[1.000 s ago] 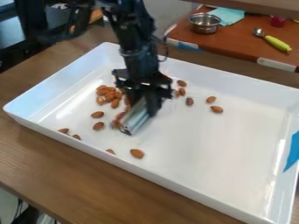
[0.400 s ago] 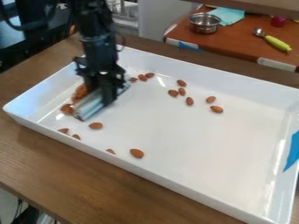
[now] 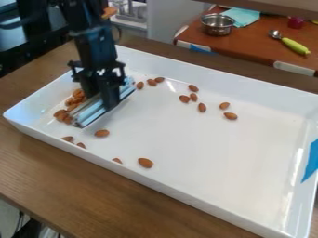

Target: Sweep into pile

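As the silvery sweeper (image 3: pixel 89 116), pinched in the gripper (image 3: pixel 101 96), is brought farther towards the view's left end of the white tray (image 3: pixel 211 153), a cluster of almonds (image 3: pixel 64 115) is pushed ahead of it, so the pile is judged only partly formed. Stray almonds (image 3: pixel 145 162) are scattered in the same tray, near both long walls, and probably need gathering. Beyond, a metal bowl (image 3: pixel 217 25) is seen.

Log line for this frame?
sweep into pile | gripper holds silvery bar in white tray | almonds bunched beyond bar | others scattered
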Controlling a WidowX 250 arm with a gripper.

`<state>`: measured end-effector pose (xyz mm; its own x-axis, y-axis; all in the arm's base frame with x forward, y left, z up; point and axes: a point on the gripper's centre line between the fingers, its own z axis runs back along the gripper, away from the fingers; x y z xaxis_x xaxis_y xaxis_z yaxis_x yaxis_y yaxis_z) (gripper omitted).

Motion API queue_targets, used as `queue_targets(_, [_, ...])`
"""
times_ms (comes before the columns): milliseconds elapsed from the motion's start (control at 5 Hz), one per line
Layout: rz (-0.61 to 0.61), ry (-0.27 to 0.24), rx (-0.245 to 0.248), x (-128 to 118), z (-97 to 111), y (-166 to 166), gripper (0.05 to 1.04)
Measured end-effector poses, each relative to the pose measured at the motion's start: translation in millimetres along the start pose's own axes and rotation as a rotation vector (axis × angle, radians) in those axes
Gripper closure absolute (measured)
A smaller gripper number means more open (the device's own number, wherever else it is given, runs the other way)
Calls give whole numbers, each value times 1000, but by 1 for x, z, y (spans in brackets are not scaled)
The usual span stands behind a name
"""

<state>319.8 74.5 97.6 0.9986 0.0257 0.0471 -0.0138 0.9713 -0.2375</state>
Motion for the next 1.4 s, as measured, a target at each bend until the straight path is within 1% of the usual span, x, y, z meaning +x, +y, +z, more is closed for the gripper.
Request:
queue_targets(200, [-9,-68,-78,12,22,-36,704])
queue_targets(400, [-29,-45,-91,17,22,-78,704])
queue_targets(600, [-63,-47,-61,28,24,-124,704])
queue_targets(800, [-68,-12,-10,35,4,-153,704])
queue_targets(1000, [-83,-5,40,47,-20,-184,704])
queue_targets(1200, [-63,0,86,57,-40,-188,704])
queue_targets(1400, [-37,12,121,61,-60,-181,704])
